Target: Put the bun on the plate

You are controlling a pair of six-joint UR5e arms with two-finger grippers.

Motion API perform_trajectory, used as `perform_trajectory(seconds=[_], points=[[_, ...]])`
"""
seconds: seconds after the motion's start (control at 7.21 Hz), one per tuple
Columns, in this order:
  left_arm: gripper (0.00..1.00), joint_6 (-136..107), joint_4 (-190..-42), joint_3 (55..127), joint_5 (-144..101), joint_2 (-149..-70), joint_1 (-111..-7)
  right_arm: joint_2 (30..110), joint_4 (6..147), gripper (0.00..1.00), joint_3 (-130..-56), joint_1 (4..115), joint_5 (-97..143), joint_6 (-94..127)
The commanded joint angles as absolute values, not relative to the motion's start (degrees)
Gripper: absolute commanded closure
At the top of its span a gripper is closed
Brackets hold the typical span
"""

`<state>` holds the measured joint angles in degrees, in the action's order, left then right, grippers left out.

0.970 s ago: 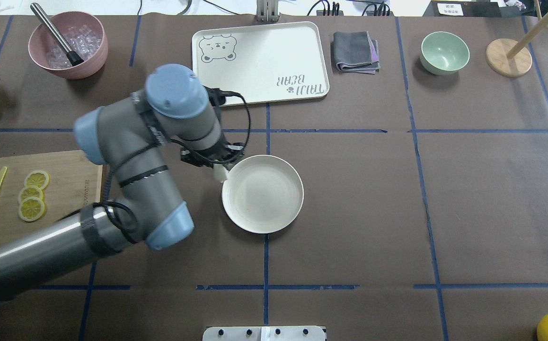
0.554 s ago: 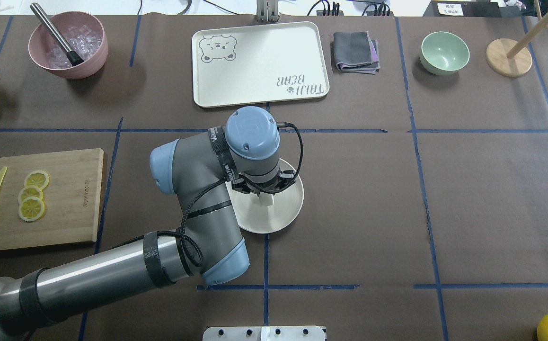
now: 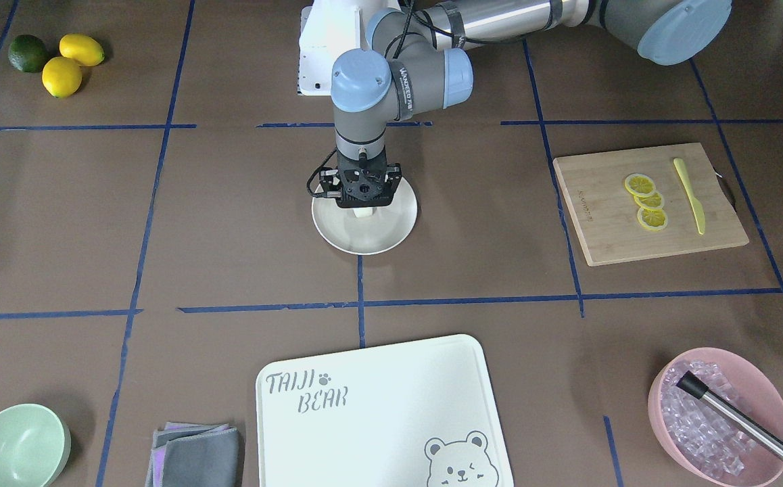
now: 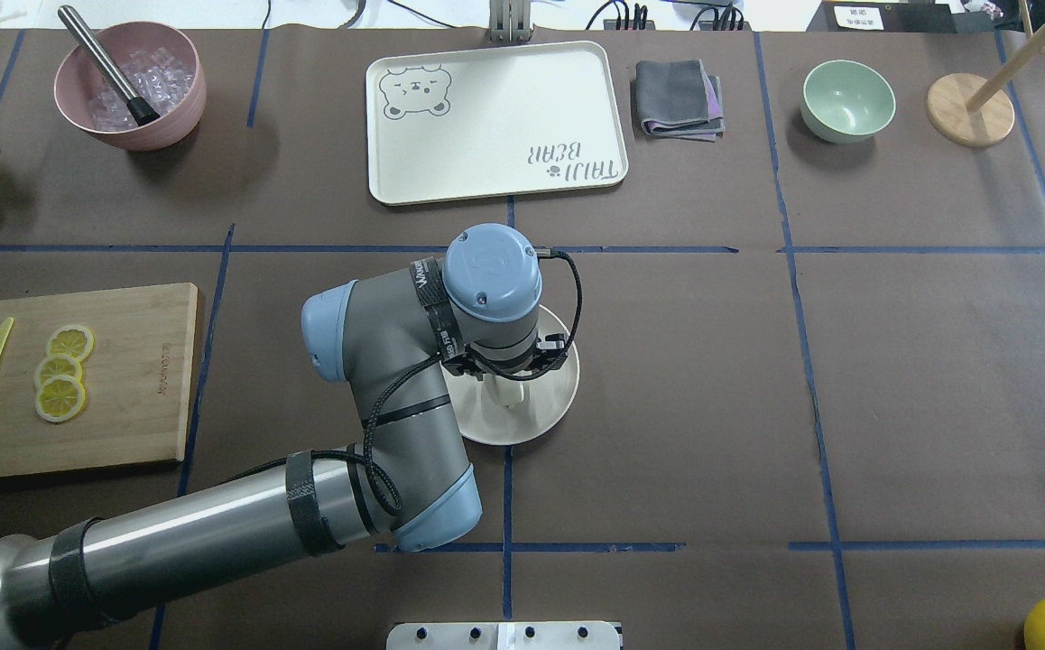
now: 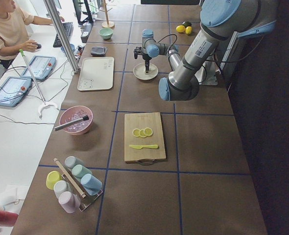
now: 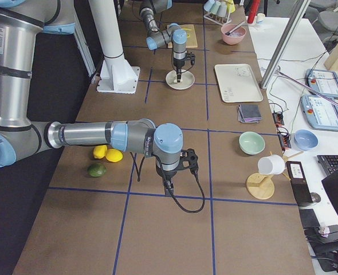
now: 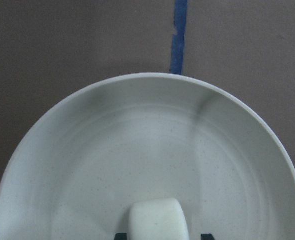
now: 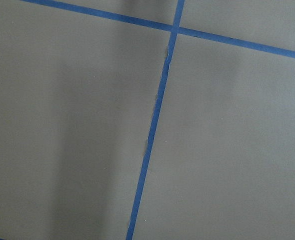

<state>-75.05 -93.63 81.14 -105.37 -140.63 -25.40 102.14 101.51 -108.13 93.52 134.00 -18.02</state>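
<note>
The round cream-white plate [image 4: 551,397] [image 3: 372,238] [image 7: 137,140] lies at the table's middle. My left gripper [image 4: 504,385] [image 3: 363,205] [image 7: 160,236] points straight down over the plate's middle, opening around the small white bun [image 4: 507,395] [image 3: 363,213] [image 7: 157,220]. The bun is low over the plate's floor; I cannot tell whether it touches. In the left wrist view only dark finger edges show beside the bun. My right gripper [image 6: 170,185] hangs well above bare table far to the right, seen only in the exterior right view, so I cannot tell whether it is open or shut.
A bear-printed tray [image 4: 495,122] lies behind the plate, with a folded cloth [image 4: 678,99], a green bowl [image 4: 847,99] and a wooden stand [image 4: 969,110] to its right. A pink ice bowl [image 4: 130,86] stands back left. A board [image 4: 125,379] with lemon slices lies left.
My left arm has carried the bun from the plate's left rim to over its middle, then shifted slightly toward the near side and lowered it.
</note>
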Motion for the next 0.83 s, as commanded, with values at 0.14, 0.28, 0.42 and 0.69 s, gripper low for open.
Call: perform_trajectory(seconds=[0.14, 0.28, 0.42, 0.69], points=[[0.02, -61.0, -87.2, 88.4, -113.4, -137.4, -34.0, 102.1, 101.5, 0.00, -108.5, 93.5, 134.0, -18.0], [0.01, -51.8, -84.5, 95.6, -117.3, -130.1, -39.2, 102.1, 101.5, 0.00, -108.4, 93.5, 134.0, -18.0], [0.01, -41.6, -84.0, 102.0, -118.7, -122.2, -44.8, 102.1, 101.5, 0.00, -108.4, 93.5, 134.0, -18.0], [0.00, -19.1, -84.1, 103.5, -127.6, -111.1, -60.9, 102.1, 101.5, 0.00, -108.3, 93.5, 134.0, -18.0]])
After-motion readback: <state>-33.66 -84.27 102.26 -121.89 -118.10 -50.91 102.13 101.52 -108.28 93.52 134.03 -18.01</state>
